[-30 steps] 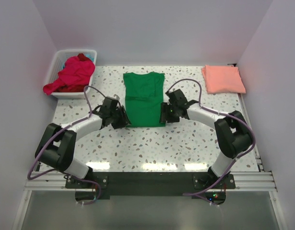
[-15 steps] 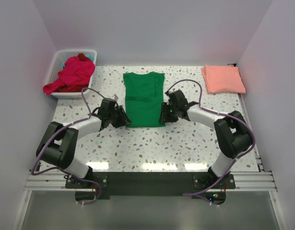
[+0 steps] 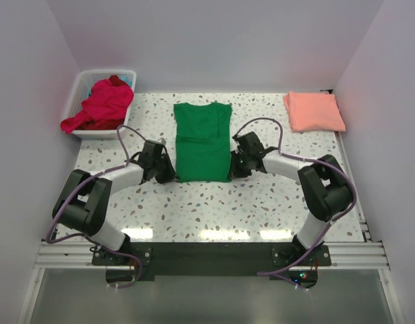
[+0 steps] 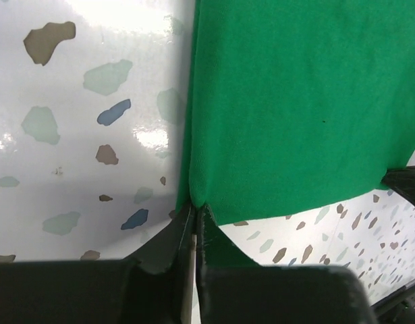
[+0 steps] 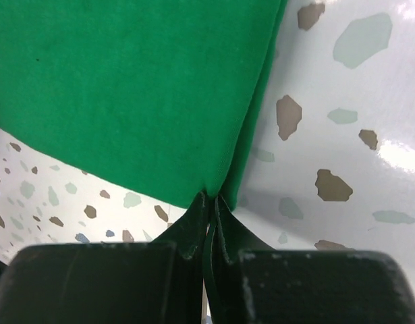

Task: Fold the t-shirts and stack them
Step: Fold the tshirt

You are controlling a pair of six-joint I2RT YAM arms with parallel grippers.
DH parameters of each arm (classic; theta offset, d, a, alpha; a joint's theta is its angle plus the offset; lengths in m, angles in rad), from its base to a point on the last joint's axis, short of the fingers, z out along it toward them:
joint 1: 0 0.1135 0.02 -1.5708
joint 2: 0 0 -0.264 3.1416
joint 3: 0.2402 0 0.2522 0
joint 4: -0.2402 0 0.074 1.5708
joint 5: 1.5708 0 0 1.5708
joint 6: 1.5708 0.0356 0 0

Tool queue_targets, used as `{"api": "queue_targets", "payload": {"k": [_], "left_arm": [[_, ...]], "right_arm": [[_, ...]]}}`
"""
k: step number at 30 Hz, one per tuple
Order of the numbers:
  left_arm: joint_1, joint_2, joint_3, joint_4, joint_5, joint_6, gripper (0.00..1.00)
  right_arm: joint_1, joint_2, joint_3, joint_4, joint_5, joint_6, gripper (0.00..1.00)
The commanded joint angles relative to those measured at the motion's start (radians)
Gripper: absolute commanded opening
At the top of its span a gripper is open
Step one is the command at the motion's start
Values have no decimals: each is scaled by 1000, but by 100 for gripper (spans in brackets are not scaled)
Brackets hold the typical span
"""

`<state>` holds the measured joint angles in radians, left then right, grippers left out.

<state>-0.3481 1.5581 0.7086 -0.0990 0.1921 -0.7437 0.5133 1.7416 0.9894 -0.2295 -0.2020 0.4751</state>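
Observation:
A bright green t-shirt lies flat in the middle of the speckled table, folded into a long strip with its collar at the far end. My left gripper is shut on the shirt's near left corner. At the near right corner, my right gripper is shut on the cloth. Both wrist views show the green fabric pinched between closed black jaws. A salmon-pink t-shirt lies folded at the far right. Red and magenta t-shirts are heaped in the basket.
A white plastic basket stands at the far left corner, with cloth spilling over its front rim. White walls close in the table on three sides. Both arms' bases sit at the near edge on a black rail.
Both grippers lowered slightly at the green shirt's near corners and closed on them. The shirt itself has not shifted.

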Motion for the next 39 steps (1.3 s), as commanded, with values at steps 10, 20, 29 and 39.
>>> {"api": "queue_targets", "payload": {"k": [10, 20, 29, 39], "left_arm": [[-11, -185, -93, -111, -17, 23, 0], [-115, -380, -159, -235, -86, -49, 0], [-189, -535, -129, -373, -190, -115, 0], [-207, -612, 51, -442, -379, -143, 0]], "right_arm": [[40, -227, -224, -14, -48, 10, 0], [102, -347, -281, -65, -48, 28, 0], [188, -533, -282, -156, 16, 79, 0], [198, -571, -160, -237, 125, 53, 0]]}}
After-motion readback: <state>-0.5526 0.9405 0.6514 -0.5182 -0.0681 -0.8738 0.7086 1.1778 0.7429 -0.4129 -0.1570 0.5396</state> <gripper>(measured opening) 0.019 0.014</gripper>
